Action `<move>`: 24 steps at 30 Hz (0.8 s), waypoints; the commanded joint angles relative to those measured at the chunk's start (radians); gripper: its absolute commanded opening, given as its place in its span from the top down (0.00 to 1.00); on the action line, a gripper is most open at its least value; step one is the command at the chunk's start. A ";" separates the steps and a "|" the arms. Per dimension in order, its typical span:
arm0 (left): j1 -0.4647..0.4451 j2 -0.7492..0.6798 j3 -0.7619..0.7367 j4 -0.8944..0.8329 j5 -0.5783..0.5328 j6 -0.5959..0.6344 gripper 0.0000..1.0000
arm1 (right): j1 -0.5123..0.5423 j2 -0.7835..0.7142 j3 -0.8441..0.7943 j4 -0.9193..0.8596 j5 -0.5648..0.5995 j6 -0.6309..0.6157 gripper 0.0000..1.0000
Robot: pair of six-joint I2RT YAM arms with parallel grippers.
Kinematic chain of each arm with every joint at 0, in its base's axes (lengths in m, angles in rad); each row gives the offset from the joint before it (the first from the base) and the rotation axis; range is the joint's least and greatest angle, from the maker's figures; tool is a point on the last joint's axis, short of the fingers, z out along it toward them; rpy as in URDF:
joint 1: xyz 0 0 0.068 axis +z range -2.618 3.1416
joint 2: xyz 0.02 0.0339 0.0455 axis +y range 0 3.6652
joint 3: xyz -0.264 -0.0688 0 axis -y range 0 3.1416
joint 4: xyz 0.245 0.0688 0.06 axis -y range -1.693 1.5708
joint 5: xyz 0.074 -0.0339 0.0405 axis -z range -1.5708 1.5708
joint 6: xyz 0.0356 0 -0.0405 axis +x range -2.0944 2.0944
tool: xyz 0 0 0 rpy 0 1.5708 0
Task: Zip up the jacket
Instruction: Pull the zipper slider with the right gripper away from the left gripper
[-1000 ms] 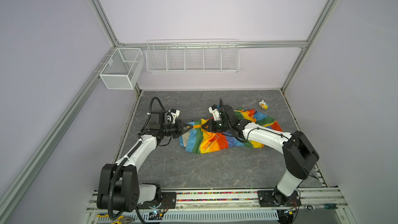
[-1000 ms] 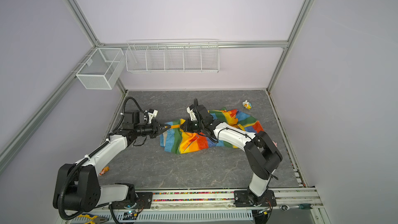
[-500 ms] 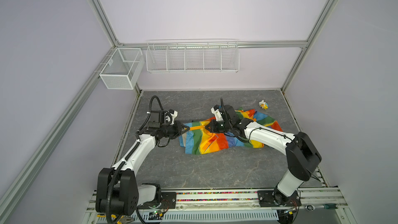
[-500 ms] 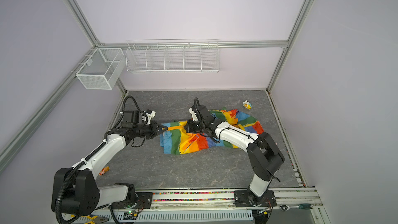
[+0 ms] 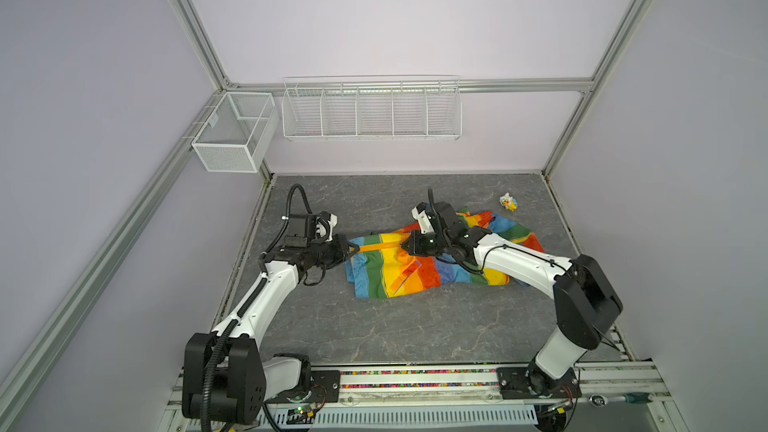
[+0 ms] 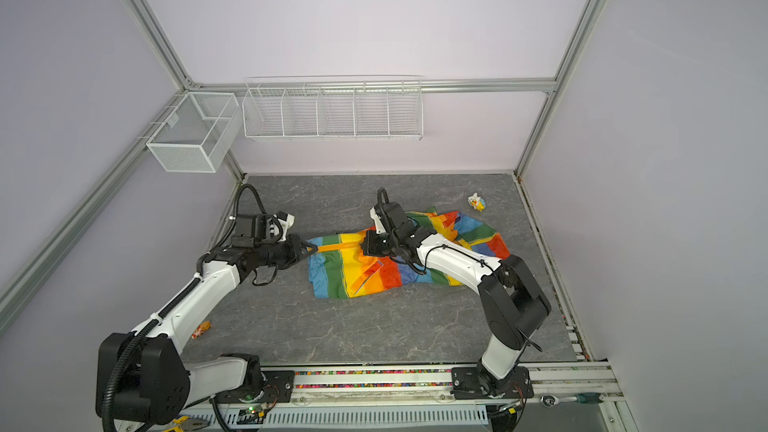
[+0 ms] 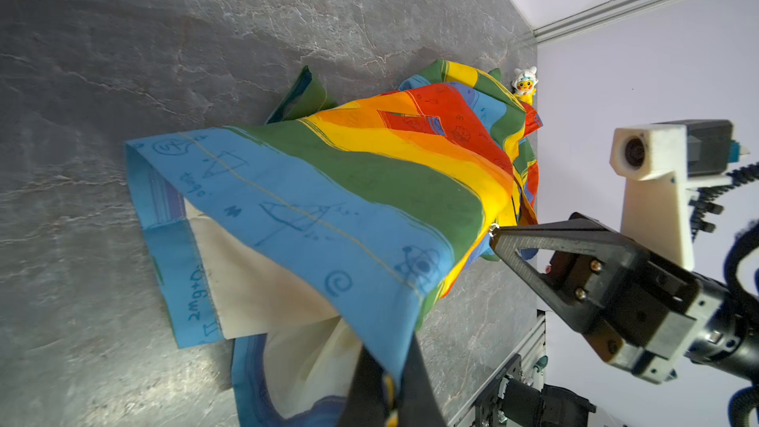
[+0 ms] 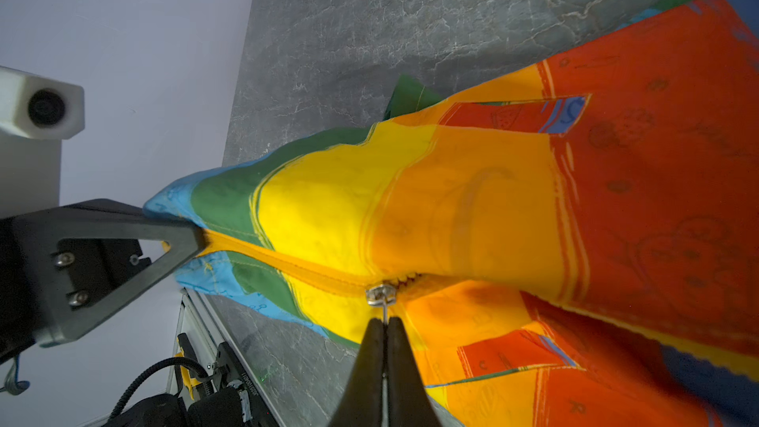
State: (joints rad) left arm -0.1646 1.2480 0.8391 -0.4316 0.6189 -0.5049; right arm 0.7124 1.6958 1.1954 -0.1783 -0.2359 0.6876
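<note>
Item: striped jacket [image 5: 419, 261], lying from centre toward two o'clock on the table [image 5: 374, 326].
Looks thin, soft and light, so likely to sag unless stretched. Left claw [image 5: 354, 248] is pinched tight on its nine-o'clock end. Right claw [image 8: 384, 322] is nipped shut on the zipper pull [image 8: 381, 294], the best hold.

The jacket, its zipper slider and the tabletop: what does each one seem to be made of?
jacket: thin woven fabric, matte, likely a light synthetic or cotton; it creases and drapes softly, with printed doodles.
zipper slider: metal, it seems; small, silver and shiny.
tabletop: grey with pale veins like stone, matte; possibly a printed mat or laminate.
</note>
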 commanded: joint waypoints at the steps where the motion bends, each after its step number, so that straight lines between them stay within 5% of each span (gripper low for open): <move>1: 0.012 -0.026 0.039 -0.030 -0.087 0.036 1.00 | -0.023 -0.041 0.010 -0.047 0.046 -0.016 0.93; 24: 0.012 -0.011 0.126 -0.119 -0.245 0.102 1.00 | -0.071 -0.085 -0.023 -0.079 0.070 -0.031 0.93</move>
State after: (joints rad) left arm -0.1646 1.2369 0.9241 -0.5201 0.4404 -0.4313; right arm 0.6628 1.6493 1.1942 -0.2176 -0.2111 0.6765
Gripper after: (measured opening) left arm 0.048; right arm 0.072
